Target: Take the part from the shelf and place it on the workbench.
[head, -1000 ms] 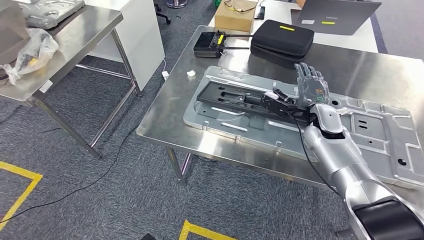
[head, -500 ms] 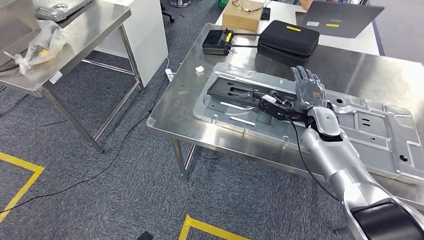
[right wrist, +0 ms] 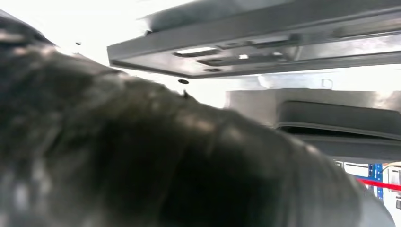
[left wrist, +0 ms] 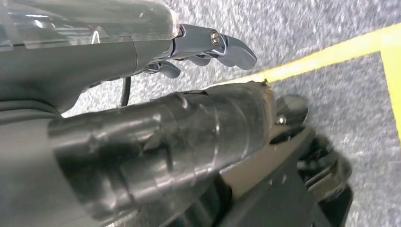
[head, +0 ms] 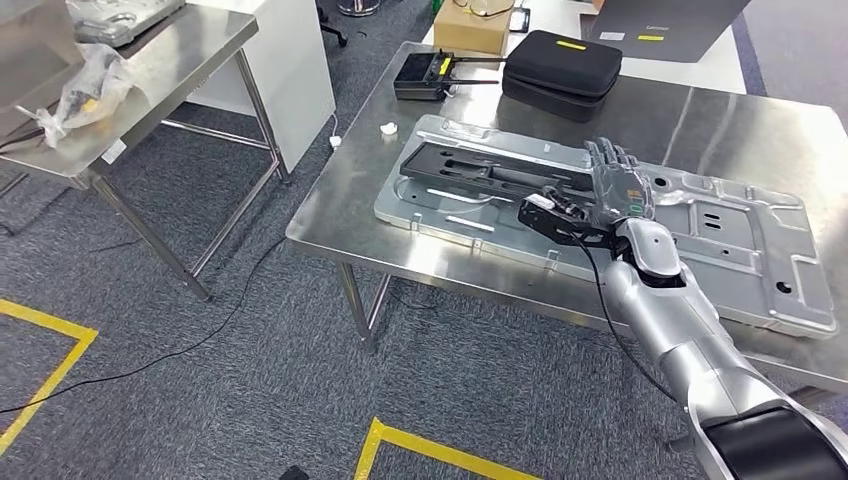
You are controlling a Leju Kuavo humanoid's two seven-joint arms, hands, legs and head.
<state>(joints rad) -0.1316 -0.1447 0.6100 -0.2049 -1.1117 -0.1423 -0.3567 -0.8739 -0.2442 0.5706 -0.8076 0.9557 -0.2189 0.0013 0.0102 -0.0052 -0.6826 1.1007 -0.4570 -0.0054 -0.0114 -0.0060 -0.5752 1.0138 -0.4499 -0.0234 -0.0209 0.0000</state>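
Note:
A long flat black part lies on a large silver stamped panel on the steel workbench. My right hand hovers over the panel just beyond the part's near end, fingers straight and spread, holding nothing. In the right wrist view the black part shows past the blurred hand, apart from it. My left hand hangs over the grey carpet by a yellow floor line, its fingers loosely bent, with nothing in them.
At the workbench's far end sit a black zip case, a black radio unit, a cardboard box and a laptop. A second steel table with a plastic bag stands to the left.
My right hand is still by the black part's end; the part stays on the panel. The head camera has shifted a little.

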